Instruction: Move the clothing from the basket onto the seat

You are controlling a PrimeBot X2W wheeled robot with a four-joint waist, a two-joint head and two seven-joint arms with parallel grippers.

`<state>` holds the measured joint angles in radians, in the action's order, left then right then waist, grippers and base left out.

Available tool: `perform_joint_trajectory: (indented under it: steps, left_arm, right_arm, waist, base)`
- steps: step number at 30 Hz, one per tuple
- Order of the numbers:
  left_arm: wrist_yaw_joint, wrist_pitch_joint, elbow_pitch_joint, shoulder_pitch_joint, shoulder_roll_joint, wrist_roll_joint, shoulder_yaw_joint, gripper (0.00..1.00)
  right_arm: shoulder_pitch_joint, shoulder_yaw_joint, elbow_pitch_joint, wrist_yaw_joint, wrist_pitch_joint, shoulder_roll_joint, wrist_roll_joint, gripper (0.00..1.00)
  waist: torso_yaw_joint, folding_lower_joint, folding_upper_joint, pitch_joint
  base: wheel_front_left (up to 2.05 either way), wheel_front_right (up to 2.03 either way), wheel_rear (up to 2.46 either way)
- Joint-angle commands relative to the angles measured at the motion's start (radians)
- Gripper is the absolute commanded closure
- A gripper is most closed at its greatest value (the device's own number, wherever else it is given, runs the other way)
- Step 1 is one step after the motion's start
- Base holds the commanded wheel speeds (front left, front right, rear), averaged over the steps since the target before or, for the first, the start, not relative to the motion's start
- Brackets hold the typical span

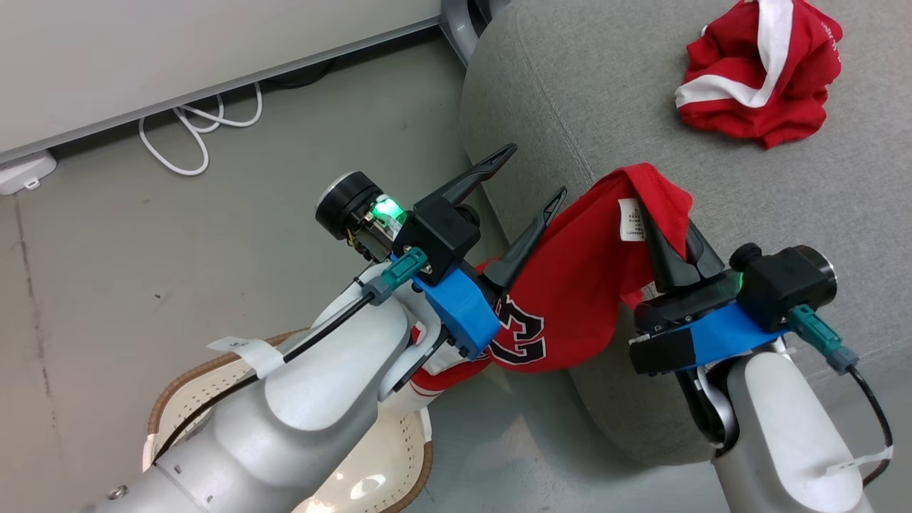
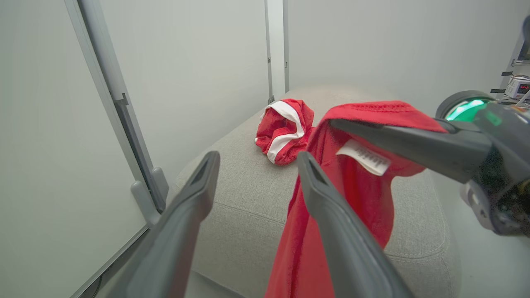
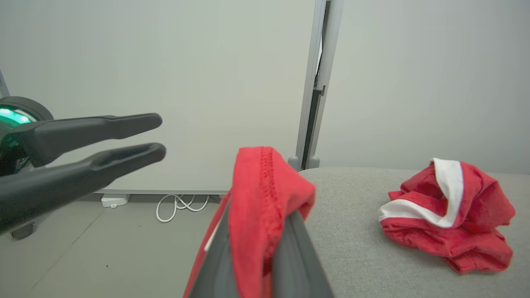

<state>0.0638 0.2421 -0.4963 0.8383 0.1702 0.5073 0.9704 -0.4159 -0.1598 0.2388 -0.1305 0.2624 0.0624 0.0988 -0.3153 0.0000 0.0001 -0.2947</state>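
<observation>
Your left arm's pale grey forearm [image 1: 320, 370] rises from the lower left of the head view, with its blue wrist bracket [image 1: 459, 306] angled up and to the right. Your left gripper [image 1: 534, 171] has its two long dark fingers [image 1: 470, 178] spread wide with nothing between them. The inner finger runs just beside the hanging red jersey [image 1: 584, 285]. Your right forearm [image 1: 784, 427] comes up from the lower right. Your right gripper [image 1: 662, 224] points upward, its fingers pressed together on a fold of that jersey, above the near edge of the grey woven-fabric seat cushion [image 1: 570, 85].
</observation>
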Motion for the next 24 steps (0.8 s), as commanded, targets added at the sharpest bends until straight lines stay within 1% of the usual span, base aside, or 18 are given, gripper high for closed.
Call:
perform_joint_trajectory:
  steps: [1,7,10,11,12,16,19,21,24]
  left_arm:
    - [0.002,0.000,0.004,0.008,0.003,-0.007,0.000,0.00]
    - [-0.002,-0.010,0.022,0.047,0.021,-0.020,0.003,0.00]
    - [-0.005,-0.021,0.041,0.081,0.028,-0.035,0.004,0.00]
    - [-0.005,-0.021,0.041,0.081,0.028,-0.035,0.004,0.00]
    - [-0.004,-0.031,0.052,0.106,0.033,-0.048,0.009,0.00]
    - [-0.005,-0.048,0.077,0.166,0.049,-0.077,0.013,0.00]
    - [-0.009,-0.060,0.099,0.205,0.064,-0.096,0.012,0.00]
    - [-0.011,-0.061,0.111,0.224,0.073,-0.107,0.012,0.00]
    - [-0.020,-0.066,0.131,0.242,0.082,-0.119,0.011,0.00]
  right_arm:
    - [-0.010,0.012,-0.014,0.000,0.004,-0.002,-0.001,1.00]
    - [-0.117,0.085,-0.052,-0.001,0.004,-0.003,0.011,1.00]
    - [-0.217,0.138,-0.084,-0.001,0.004,0.015,0.013,1.00]
    - [-0.217,0.138,-0.084,-0.001,0.004,0.015,0.013,1.00]
    - [-0.292,0.183,-0.105,-0.001,0.004,0.034,0.019,1.00]
    - [-0.458,0.293,-0.144,-0.001,0.004,0.090,0.025,1.00]
    - [-0.577,0.375,-0.165,-0.001,0.004,0.153,0.029,1.00]
    - [-0.642,0.423,-0.170,-0.001,0.004,0.206,0.027,1.00]
    - [-0.734,0.481,-0.145,-0.001,0.004,0.321,0.022,1.00]
  waist:
    - [0.006,0.0000,-0.0001,-0.009]
    - [0.027,0.0000,-0.0001,-0.075]
    - [0.046,0.0000,-0.0001,-0.142]
    - [0.046,0.0000,-0.0001,-0.142]
    - [0.061,0.0000,-0.0001,-0.189]
    - [0.085,0.0000,-0.0001,-0.288]
    - [0.098,0.0000,-0.0001,-0.356]
    - [0.103,0.0000,-0.0001,-0.391]
    - [0.104,0.0000,-0.0001,-0.431]
  base:
    - [0.00,0.00,0.00]
    - [0.00,0.00,0.00]
    - [0.00,0.00,0.00]
    - [0.00,0.00,0.00]
    - [0.00,0.00,0.00]
    - [0.00,0.00,0.00]
    - [0.00,0.00,0.00]
    - [0.00,0.00,0.00]
    - [0.00,0.00,0.00]
